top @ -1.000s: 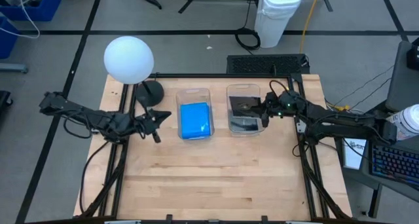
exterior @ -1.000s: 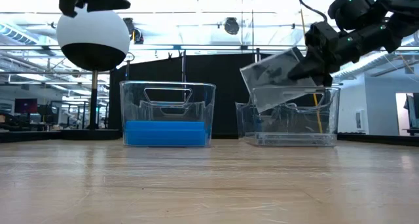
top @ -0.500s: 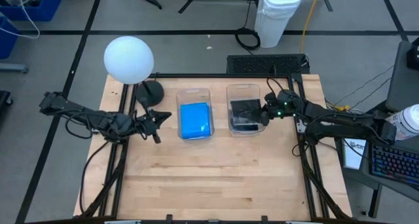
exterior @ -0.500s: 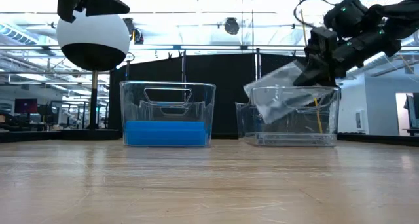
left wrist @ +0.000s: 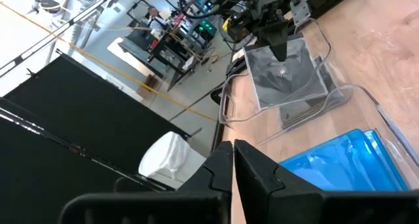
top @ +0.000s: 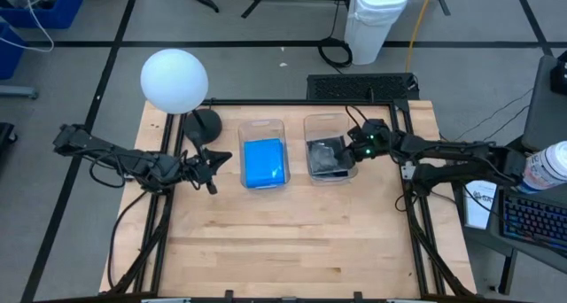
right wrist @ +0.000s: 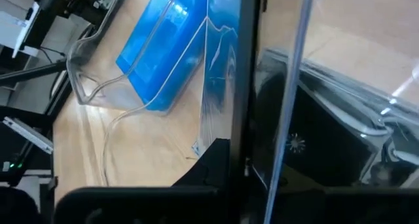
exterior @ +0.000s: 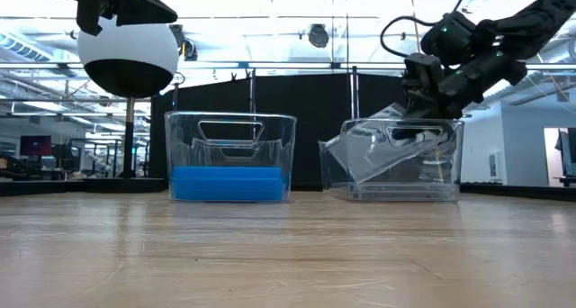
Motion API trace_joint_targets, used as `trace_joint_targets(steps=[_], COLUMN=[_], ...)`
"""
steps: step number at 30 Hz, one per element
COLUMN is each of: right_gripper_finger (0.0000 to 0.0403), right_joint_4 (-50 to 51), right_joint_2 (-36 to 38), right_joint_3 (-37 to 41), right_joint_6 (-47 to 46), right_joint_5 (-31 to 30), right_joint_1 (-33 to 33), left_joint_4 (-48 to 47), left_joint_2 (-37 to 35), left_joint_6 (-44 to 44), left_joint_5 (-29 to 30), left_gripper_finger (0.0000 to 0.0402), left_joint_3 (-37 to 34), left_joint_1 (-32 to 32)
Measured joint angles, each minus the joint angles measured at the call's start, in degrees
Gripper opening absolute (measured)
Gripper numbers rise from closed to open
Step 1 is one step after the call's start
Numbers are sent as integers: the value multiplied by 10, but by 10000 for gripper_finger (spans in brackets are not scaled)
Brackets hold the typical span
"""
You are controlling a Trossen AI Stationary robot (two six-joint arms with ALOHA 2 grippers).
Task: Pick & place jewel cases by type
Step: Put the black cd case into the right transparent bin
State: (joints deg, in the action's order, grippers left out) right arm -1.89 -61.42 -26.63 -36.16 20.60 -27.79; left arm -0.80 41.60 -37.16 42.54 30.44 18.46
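Two tubs near the bench's far edge sort by type: right gripper jaws clamp a grey case, lowering it tilted; left gripper jaws closed, empty

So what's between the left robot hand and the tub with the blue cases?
Just bare wooden table lies between the left hand and the blue cases' tub, as the high view shows.

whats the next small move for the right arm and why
Probably open the jaws and let go: the right gripper holds the grey case tilted, already down inside the right tub, on top of other grey cases. The left gripper waits beside the blue tub.
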Motion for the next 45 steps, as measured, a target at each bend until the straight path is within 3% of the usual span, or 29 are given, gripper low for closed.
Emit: trace_joint_targets(steps=[18,36,45], right_gripper_finger=[135,163,259], right_joint_4=[25,116,142], right_joint_2=[39,65,63], right_joint_3=[-1,-14,-53], right_joint_6=[15,56,78], right_joint_5=[5,6,-20], right_joint_1=[0,-38,-38], left_joint_4=[-8,-7,-7], left_joint_2=[0,0,0], left_joint_6=[24,18,28], left_joint_5=[0,0,0], left_gripper_finger=[31,31,31], left_joint_3=[0,0,0], left_joint_1=[0,0,0])
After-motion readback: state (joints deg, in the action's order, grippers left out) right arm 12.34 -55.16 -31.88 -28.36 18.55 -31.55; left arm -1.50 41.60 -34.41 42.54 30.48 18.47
